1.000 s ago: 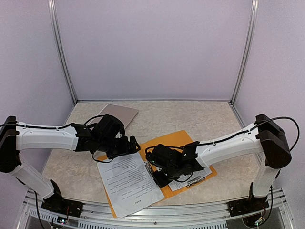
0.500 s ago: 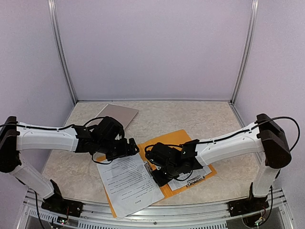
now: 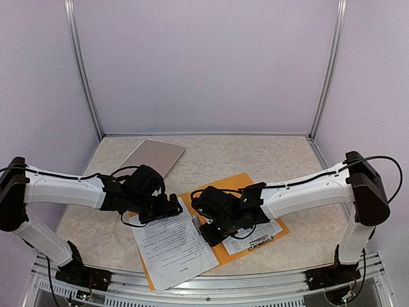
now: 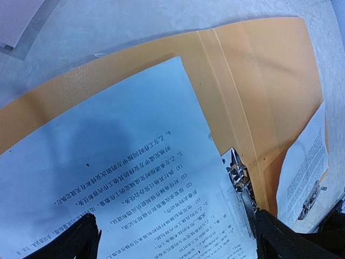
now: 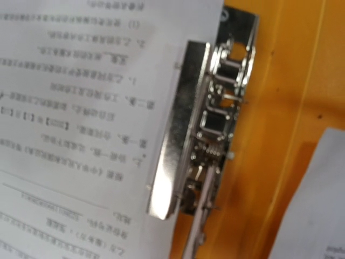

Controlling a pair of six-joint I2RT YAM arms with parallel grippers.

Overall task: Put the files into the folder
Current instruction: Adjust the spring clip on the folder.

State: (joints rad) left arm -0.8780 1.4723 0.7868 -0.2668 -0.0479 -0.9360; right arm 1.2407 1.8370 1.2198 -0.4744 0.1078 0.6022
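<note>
Left fingers (image 4: 81, 237) wide over files (image 3: 172, 246), farther left than before; right fingers (image 3: 211, 233) over clip (image 5: 205, 140), gap indiscernible.

Two white arms (image 3: 64, 185) with black joints and looping cables (image 3: 377, 160).

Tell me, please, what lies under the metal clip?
The sheet has its edge tucked under the clip, on the orange folder. Any text or further sheets beneath the bar are covered.
</note>
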